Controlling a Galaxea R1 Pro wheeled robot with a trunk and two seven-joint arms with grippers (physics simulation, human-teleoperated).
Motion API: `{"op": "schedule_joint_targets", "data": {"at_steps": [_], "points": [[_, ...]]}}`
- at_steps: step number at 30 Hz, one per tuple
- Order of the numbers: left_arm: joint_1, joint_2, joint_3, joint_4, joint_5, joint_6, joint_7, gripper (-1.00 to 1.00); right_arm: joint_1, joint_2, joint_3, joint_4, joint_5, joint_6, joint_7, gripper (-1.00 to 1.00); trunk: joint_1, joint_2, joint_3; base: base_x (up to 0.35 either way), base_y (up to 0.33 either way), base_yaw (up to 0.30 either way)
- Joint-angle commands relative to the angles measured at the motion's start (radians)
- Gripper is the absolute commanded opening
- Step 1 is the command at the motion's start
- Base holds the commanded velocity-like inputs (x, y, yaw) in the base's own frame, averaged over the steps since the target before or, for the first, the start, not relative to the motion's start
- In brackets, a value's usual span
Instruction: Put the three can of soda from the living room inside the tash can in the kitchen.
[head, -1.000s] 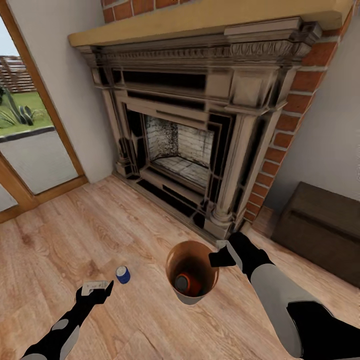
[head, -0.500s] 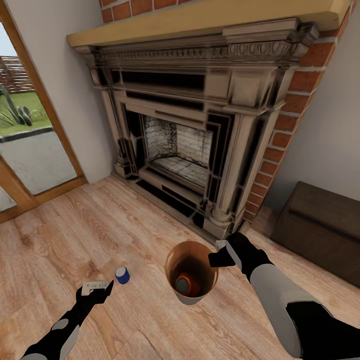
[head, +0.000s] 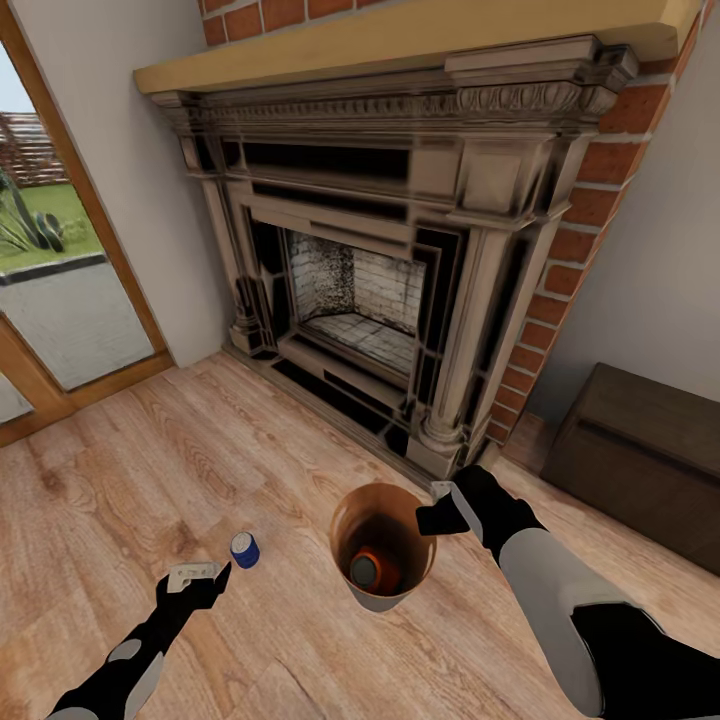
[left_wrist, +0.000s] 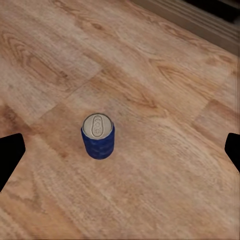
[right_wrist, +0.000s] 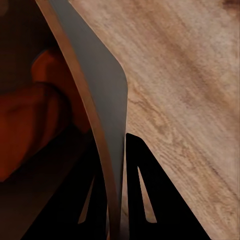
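Observation:
A blue soda can (head: 245, 549) stands upright on the wood floor, silvery top up. My left gripper (head: 200, 576) hangs open just short of it; in the left wrist view the blue can (left_wrist: 98, 136) sits between the widely spread fingertips (left_wrist: 10, 156), untouched. The trash can (head: 385, 598), pale outside and coppery inside, is to the can's right with an orange soda can (head: 366, 570) lying inside. My right gripper (head: 438, 516) is shut on its rim; the right wrist view shows the bucket wall (right_wrist: 100, 95) pinched between the fingers (right_wrist: 145, 195). A third can lies in the bucket too, beside the orange one.
The red-brick, grey-framed fireplace (head: 400, 250) rises straight ahead. Glass doors (head: 60, 300) with wooden frames stand to the left, and a dark low cabinet (head: 640, 450) is at the right. Open plank floor (head: 150, 450) spreads around the can and bucket.
The view shifted very slightly. My left forearm has sunk a little; the cans, the bucket and the right gripper keep their places.

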Motion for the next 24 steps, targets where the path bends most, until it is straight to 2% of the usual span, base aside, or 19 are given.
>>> {"op": "schedule_joint_targets", "data": {"at_steps": [1, 24], "points": [[0.000, -0.001, 0.000, 0.001, 0.000, 0.000, 0.000, 1.00, 0.000, 0.001, -0.003, 0.000, -0.031, 0.003, 0.008, -1.00, 0.000, 0.000, 0.000, 0.000, 0.000, 0.000], [0.000, -0.004, -0.001, 0.005, 0.000, 0.000, 0.000, 1.00, 0.000, 0.002, -0.003, 0.000, -0.031, 0.003, 0.007, -1.00, 0.000, 0.000, 0.000, 0.000, 0.000, 0.000]]}}
